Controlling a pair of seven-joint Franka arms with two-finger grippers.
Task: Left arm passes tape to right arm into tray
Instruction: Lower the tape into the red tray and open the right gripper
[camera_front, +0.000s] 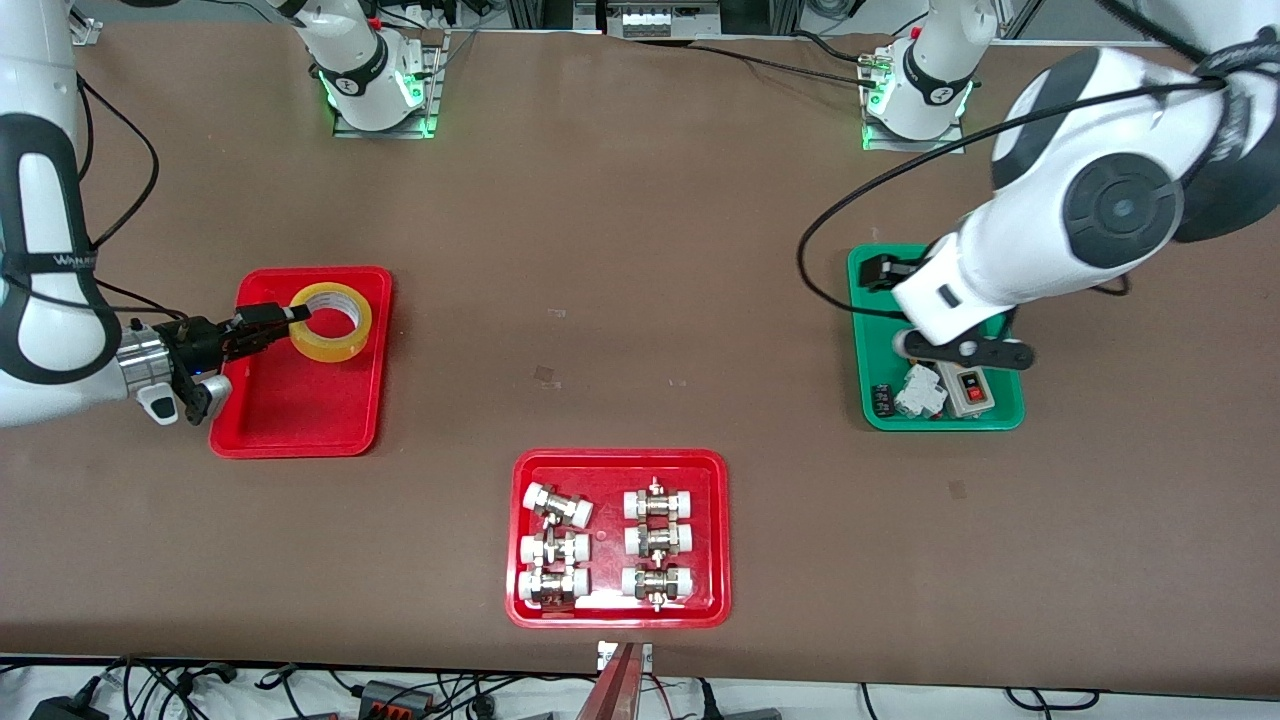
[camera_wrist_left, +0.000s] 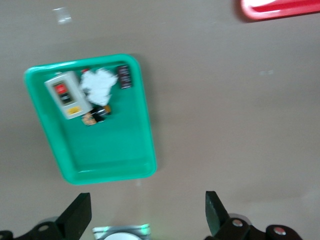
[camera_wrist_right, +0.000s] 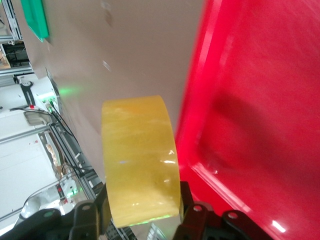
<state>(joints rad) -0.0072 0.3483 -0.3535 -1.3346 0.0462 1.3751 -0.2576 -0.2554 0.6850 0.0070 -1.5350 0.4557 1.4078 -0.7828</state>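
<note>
Squarely between right gripper (camera_front: 285, 322) fingers, tape (camera_front: 331, 322) over tray (camera_front: 300, 400).

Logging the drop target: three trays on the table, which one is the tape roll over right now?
The plain red tray at the right arm's end; the right gripper holds the tape roll over it. The other red tray holds fittings; the green tray sits under the left gripper.

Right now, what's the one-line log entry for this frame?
right gripper: shut on tape, over red tray | left gripper: open, empty, over green tray | handover done, tape not released
</note>
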